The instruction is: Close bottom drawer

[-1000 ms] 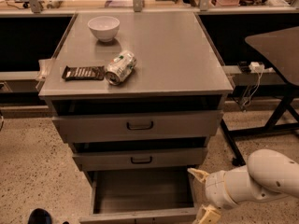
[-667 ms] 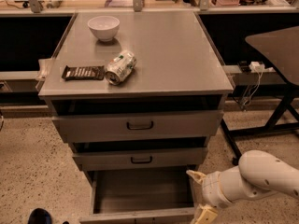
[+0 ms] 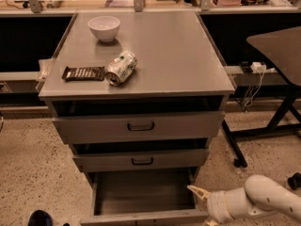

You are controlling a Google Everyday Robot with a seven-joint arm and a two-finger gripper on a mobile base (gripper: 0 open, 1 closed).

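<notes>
- Grey sheet metal all the way down this cabinet, and the bottom drawer [image 3: 141, 192] is the one that matters: it is pulled far out at floor level, well past the middle drawer [image 3: 141, 160] and top drawer [image 3: 141, 126] above it, its inside bare.
- White and rounded, the hand [image 3: 200, 205] sits low at the drawer's front right corner, at the end of the pale arm [image 3: 263, 199] reaching in from the right. Its fingers are spread apart and grasp nothing. One fingertip [image 3: 192, 189] lies right by the drawer's right wall, but I cannot tell whether it touches.
- Handling call: this looks like a stiff, rigid box on slides, empty and so probably light. It should travel straight back under a steady push, with nothing fragile about it.
- No grasp needed, I'd say. The front panel runs along the bottom edge of the view and its handle is out of sight. A flat press near the middle of that panel seems the best spot.
- Risk: pushing from the corner alone could skew the drawer and bind it on its slides.
- Up on the table [image 3: 178, 55], a white bowl [image 3: 104, 27], a tipped can [image 3: 121, 68] and a chocolate bar [image 3: 84, 73] could jostle if the drawer slams.
</notes>
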